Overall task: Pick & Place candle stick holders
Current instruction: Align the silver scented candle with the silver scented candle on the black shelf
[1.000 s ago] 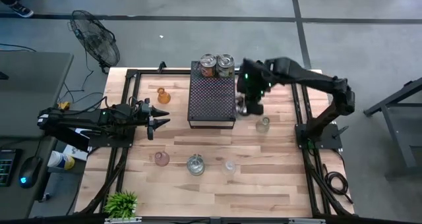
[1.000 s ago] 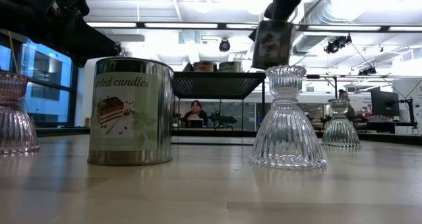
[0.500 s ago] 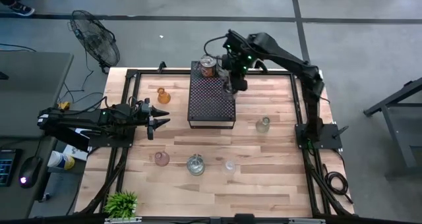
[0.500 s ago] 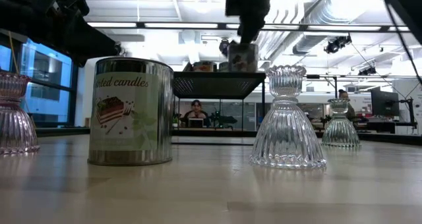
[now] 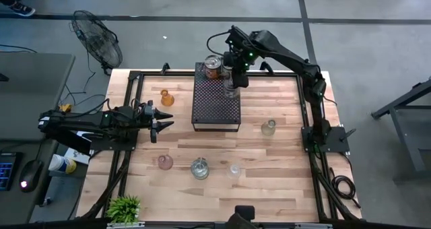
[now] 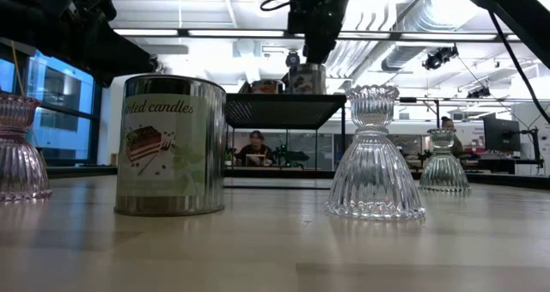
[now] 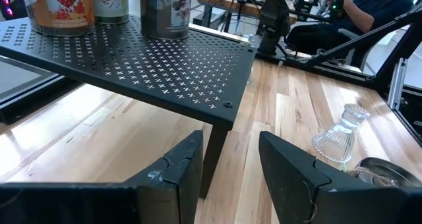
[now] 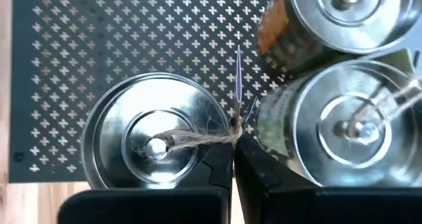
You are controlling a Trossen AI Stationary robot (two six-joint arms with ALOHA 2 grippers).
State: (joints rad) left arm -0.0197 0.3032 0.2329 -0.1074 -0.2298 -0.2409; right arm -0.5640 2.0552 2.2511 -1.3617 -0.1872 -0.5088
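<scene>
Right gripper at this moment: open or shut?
Shut. The right gripper's fingers meet, pinching the twine handle on a silver tin's lid over the black tray.

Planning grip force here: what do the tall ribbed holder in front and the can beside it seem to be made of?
The ribbed holder looks like clear pressed glass: the room shows through it, and its flutes catch bright glints. The can appears to be shiny tin-like metal, going by its mirror-like silver rim and wall, with a printed paper or film label; which one cannot be told.

Bright, even overhead light, soft shadows, glare on the tin lids (image 8: 151,135).
</scene>
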